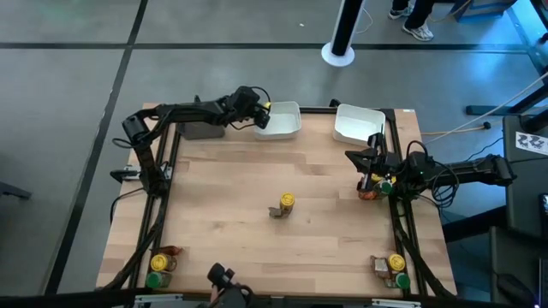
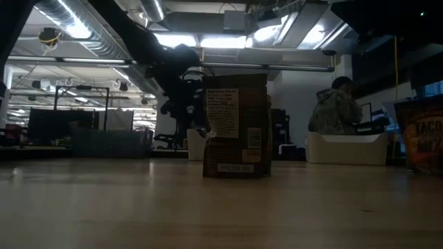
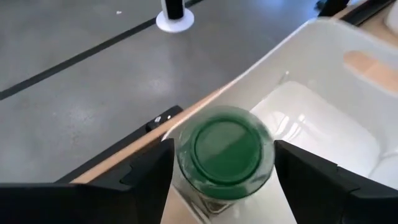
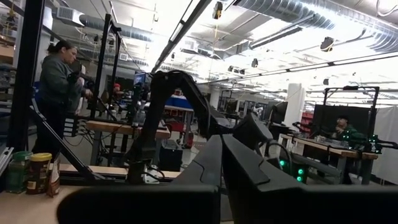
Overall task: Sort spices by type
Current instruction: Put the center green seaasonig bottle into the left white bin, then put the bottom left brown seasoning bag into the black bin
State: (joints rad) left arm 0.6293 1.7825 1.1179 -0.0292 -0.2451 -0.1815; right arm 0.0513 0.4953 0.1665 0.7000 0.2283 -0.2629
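Left gripper (image 1: 262, 115): at the far edge of the table (image 1: 248, 188), over the near-left corner of the left white tray (image 1: 282, 120); fingers (image 3: 323, 186) clamped on a green-lidded jar (image 3: 225, 158), lid facing the wrist camera, tray wall and floor behind it.

Right gripper (image 1: 373, 161): near the right edge of the table, just in front of the right white tray (image 1: 358, 124); fingers (image 4: 249, 180) pressed together with nothing between them in the right wrist view.

Jars beside the right gripper (image 1: 377, 186): small cluster touching or just beside the fingertips, with green, yellow and reddish parts showing; exact count cannot be told.

Yellow-lidded jar (image 1: 287, 202): mid-table, upright, well apart from both grippers, with a small grey item (image 1: 275, 211) just beside it. In the low view, hidden behind a dark labelled packet (image 2: 236, 126) standing at centre.

Near-left corner: yellow-lidded, green-lidded and reddish jars grouped together (image 1: 160, 265).

Near-right corner: yellow-lidded and green-lidded jars with a third beside them (image 1: 392, 269).

Grey box (image 1: 203, 130): at the far-left edge of the table, under the left arm.

Person (image 4: 59, 93): standing in the room beyond the table, seen from the right wrist view; another seated person (image 2: 336, 107) in the low view.
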